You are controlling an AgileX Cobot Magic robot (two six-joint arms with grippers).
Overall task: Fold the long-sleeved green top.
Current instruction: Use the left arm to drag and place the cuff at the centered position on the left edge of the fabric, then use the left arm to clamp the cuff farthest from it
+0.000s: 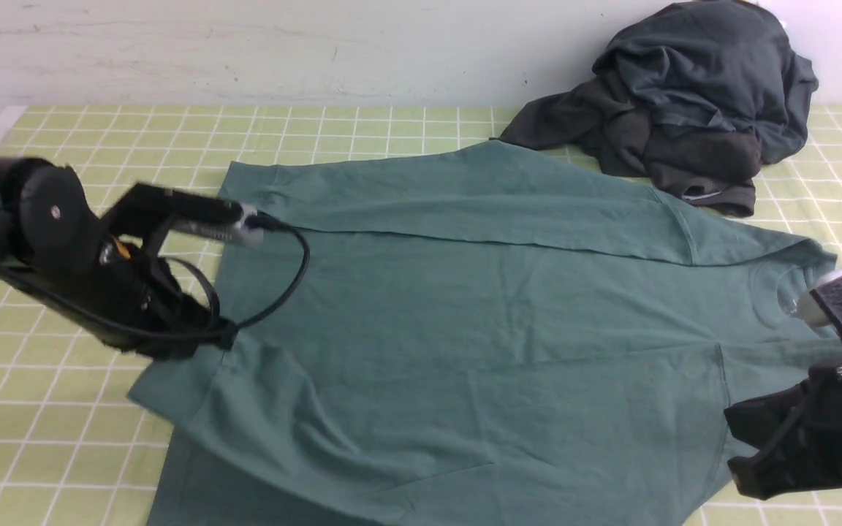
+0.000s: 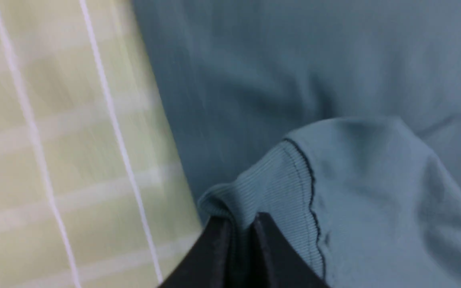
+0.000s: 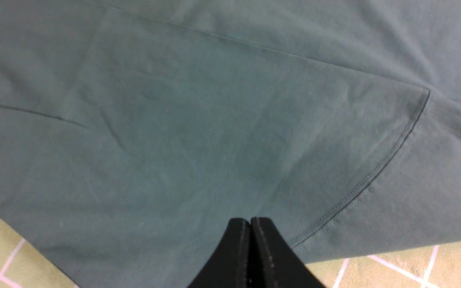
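Observation:
The green long-sleeved top (image 1: 479, 321) lies spread over the checked table, its collar toward the right. The far sleeve is folded across the body along the back edge. My left gripper (image 1: 227, 337) is at the top's left edge and is shut on a ribbed cuff (image 2: 262, 188), seen pinched between the jaws in the left wrist view (image 2: 240, 224). My right gripper (image 1: 739, 438) is at the near right, over the shoulder area. In the right wrist view it (image 3: 249, 222) is shut with nothing between the jaws, above the green cloth and a curved sleeve seam (image 3: 378, 172).
A heap of dark charcoal and slate-blue garments (image 1: 691, 95) lies at the back right, touching the top's far edge. The yellow-green checked cloth (image 1: 63, 409) covers the table. A pale wall (image 1: 282, 51) runs along the back.

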